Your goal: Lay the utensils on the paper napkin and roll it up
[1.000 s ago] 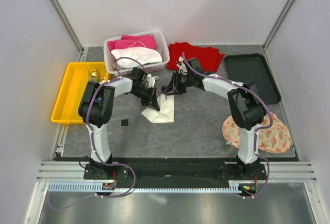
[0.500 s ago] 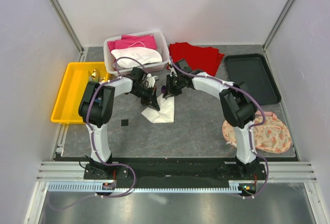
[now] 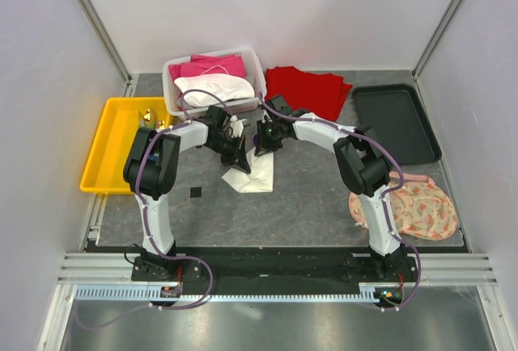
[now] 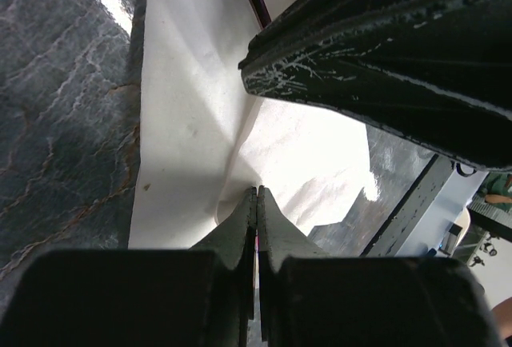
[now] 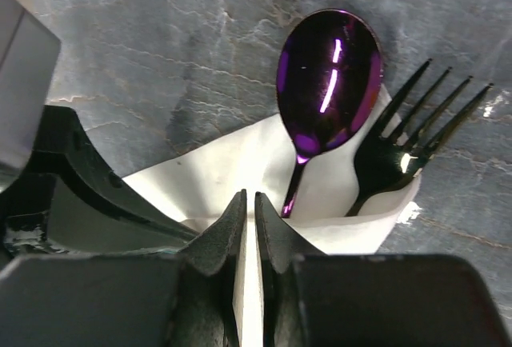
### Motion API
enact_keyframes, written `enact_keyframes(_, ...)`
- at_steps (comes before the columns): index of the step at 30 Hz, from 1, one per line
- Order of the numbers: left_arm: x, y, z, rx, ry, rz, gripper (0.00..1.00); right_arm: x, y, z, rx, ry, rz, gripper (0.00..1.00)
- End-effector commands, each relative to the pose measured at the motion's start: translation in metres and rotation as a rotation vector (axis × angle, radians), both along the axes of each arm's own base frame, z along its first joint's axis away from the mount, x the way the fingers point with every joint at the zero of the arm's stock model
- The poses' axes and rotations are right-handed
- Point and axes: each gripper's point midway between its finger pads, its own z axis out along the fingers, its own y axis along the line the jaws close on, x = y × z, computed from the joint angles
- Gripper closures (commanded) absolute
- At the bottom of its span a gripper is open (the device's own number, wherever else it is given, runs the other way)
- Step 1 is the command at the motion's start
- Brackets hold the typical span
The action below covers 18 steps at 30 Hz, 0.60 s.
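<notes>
The off-white paper napkin (image 3: 257, 176) lies crumpled at the table's middle. In the right wrist view it (image 5: 232, 173) is folded around a purple spoon (image 5: 328, 75) and a dark fork (image 5: 406, 141), whose heads stick out past its far edge. My right gripper (image 3: 261, 138) (image 5: 247, 197) is shut on a napkin edge that runs between its jaws. My left gripper (image 3: 241, 159) (image 4: 257, 191) is shut, with a raised napkin fold (image 4: 200, 115) meeting its tips. The two grippers are close together; the right one shows as a black body (image 4: 384, 51) in the left wrist view. No green or blue utensils show.
A yellow tray (image 3: 104, 153) stands at the left. A white basket (image 3: 171, 86) holds pink and white cloth behind the grippers. A red cloth (image 3: 312, 88) and a black tray (image 3: 396, 120) are at the back right. A patterned cloth (image 3: 413, 205) lies front right. A small black square (image 3: 194, 192) lies near the napkin.
My right gripper has moved down over the napkin's far end. The left arm has stayed in place.
</notes>
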Motion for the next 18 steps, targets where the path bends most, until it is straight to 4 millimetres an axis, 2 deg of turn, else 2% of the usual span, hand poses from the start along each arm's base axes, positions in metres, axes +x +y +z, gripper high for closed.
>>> enact_keyframes(1,0.0,-0.002,-0.006,-0.003,0.015,0.015,0.98,0.008,0.001,0.001,-0.032,-0.042,0.015,0.85)
enact_keyframes(18,0.0,0.0,-0.009,0.008,0.016,0.018,0.98,0.01,-0.014,-0.001,-0.112,-0.07,0.051,0.84)
